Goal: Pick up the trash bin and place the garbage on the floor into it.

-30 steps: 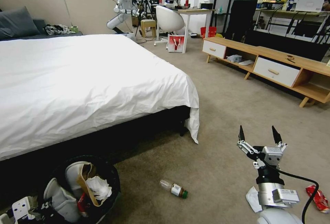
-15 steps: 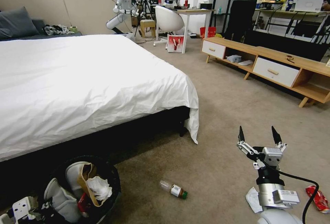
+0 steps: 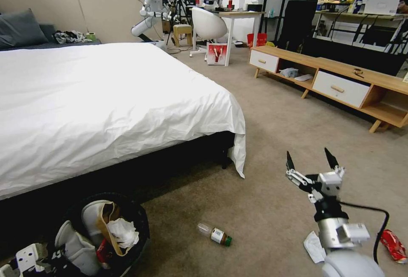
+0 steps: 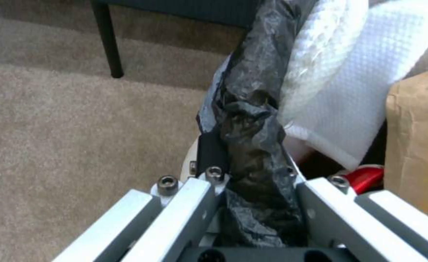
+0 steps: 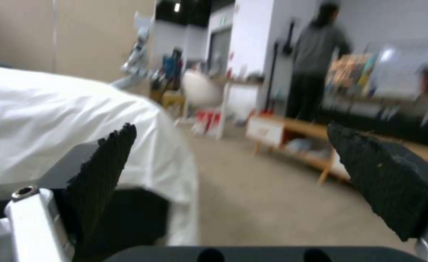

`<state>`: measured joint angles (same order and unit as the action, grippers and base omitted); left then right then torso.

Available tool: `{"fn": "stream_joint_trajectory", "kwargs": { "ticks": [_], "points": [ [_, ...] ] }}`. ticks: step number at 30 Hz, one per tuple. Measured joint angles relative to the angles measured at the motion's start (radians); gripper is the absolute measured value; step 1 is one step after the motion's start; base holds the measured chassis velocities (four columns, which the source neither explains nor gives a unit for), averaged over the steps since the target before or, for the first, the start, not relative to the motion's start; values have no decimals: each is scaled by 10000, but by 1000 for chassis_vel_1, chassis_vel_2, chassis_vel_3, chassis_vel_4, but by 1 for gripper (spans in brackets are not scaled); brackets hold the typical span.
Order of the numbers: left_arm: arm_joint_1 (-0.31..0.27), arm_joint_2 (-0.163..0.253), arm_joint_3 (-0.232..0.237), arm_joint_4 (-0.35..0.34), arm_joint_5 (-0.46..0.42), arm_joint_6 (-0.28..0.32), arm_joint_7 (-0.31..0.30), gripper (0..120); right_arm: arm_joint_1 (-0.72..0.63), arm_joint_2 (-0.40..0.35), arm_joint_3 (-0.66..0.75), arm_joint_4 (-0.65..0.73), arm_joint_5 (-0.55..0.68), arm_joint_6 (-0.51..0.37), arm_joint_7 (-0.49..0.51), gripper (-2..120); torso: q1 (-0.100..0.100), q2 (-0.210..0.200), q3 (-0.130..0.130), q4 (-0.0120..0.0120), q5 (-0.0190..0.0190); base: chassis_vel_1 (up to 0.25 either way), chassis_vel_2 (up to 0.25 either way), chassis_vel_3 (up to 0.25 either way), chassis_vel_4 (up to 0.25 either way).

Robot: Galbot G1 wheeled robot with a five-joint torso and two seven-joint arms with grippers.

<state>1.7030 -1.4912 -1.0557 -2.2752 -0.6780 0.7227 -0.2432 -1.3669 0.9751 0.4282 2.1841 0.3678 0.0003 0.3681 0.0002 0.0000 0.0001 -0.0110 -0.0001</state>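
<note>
The left claw (image 4: 252, 182) is clamped on the black-bag-lined rim of the round white plastic trash bin (image 3: 127, 221), near left. The right claw (image 3: 309, 162) hangs wide open, empty, over the beige-grey carpet floor (image 3: 263, 141). Between them lies a small green-capped bottle (image 3: 215, 234).

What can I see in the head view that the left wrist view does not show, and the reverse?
Head view alone: the open right gripper raised over the floor, the green-capped bottle, a crushed red can, and the bed. Left wrist view alone: the left gripper clamped on the bin's black bag rim. Both: the trash bin, its brown paper bag and carpet.
</note>
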Motion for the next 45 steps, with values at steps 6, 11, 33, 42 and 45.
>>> {"fn": "stream_joint_trajectory", "kwargs": {
  "ticks": [6,11,33,42,45],
  "points": [
    [4,-79,-1,-8,113,3,29,3,2099,-633,-1554,-39,2382,-1391,991,100,-1,0,0,6,2,0,0,0,0],
    [-82,-84,18,22,152,31,36,3,3340,-829,-2302,-175,4182,-2261,1236,100,0,0,1,6,3,0,0,0,0],
    [-409,127,261,379,146,118,75,3,8456,-846,-7507,-2525,9024,-7472,364,100,0,-1,1,0,0,0,0,0,0],
    [-406,125,111,447,121,94,142,3,8953,-500,-9367,-3644,7077,-7446,-911,100,0,0,1,0,0,0,0,0,0],
    [-413,117,89,461,121,83,156,3,9110,-425,-9939,-4003,6576,-7426,-1162,100,0,0,1,0,0,0,0,0,0]
  ]
}}
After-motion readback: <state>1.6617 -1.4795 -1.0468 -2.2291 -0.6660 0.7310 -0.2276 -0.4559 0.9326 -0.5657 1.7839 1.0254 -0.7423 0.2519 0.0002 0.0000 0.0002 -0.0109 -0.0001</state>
